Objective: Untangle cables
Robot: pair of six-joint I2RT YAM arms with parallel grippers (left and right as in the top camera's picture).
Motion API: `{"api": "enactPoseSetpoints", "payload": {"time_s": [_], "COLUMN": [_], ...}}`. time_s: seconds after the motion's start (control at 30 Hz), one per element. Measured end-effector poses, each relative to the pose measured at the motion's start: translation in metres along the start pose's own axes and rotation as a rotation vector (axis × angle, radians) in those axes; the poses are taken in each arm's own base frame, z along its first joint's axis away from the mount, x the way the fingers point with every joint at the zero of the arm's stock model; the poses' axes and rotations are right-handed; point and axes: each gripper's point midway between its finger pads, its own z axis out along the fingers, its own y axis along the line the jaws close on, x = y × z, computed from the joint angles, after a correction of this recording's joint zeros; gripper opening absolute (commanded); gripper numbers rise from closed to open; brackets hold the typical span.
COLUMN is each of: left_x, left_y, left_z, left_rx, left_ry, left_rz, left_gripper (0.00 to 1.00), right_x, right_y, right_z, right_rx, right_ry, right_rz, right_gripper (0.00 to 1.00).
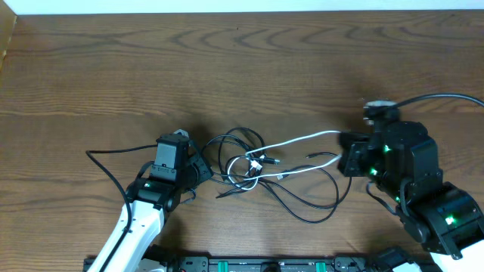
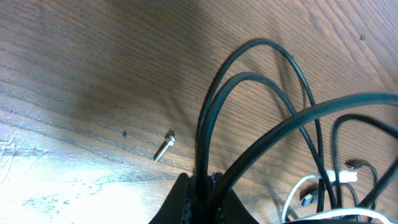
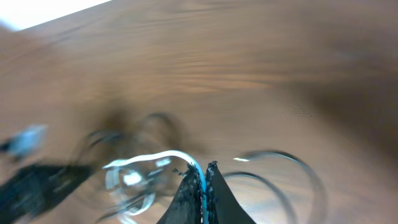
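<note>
**Overhead and wrist views of the tangle.** The knot, where the white cable crosses the black cables, lies on the worktop between the two arms. Its long axis runs left to right. The left pincer is clamped on two black strands that rise in loops from its closed jaws; which black cable they belong to cannot be told. The right pincer is closed on the white cable, seen as a pale line between its fingers in the blurred wrist view. The knot lies just beside the left pincer and farther from the right, so a pull apart along this axis would probably act on the crossings near the left pincer first. A long black loop trails toward the near edge, below the white span. A small screw lies loose near the left pincer, apart from the cables; nothing else stands in the way.
</note>
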Motion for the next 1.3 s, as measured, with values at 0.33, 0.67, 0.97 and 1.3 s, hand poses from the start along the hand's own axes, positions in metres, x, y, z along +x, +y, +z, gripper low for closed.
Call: {"api": "enactPoseSetpoints", "payload": {"time_s": [0.33,0.67,0.97,1.3], "left_x": [0.000,0.000,-0.001,-0.005], "left_y": [0.000,0.007,0.017,0.023], "left_z": [0.000,0.000,-0.001,-0.001], "left_rx": [-0.002,-0.035,-0.086,-0.119], "left_ry": [0.000,-0.008,-0.020,-0.046], "left_rz": [0.000,-0.003,-0.006,-0.017], "left_gripper": [0.08,0.08,0.08,0.09], "right_x": [-0.014,-0.006,0.007,0.008], "right_y": [-0.070,-0.104,-0.132,-0.133], "right_z": [-0.011,-0.020,-0.031,-0.031], "right_rx": [0.310,0.433,0.538,0.538], "right_ry": [-0.106,-0.102,-0.079,-0.079], "right_rz": [0.197,0.343,0.452,0.488], "right_gripper": [0.01,0.01,0.05,0.31]}}
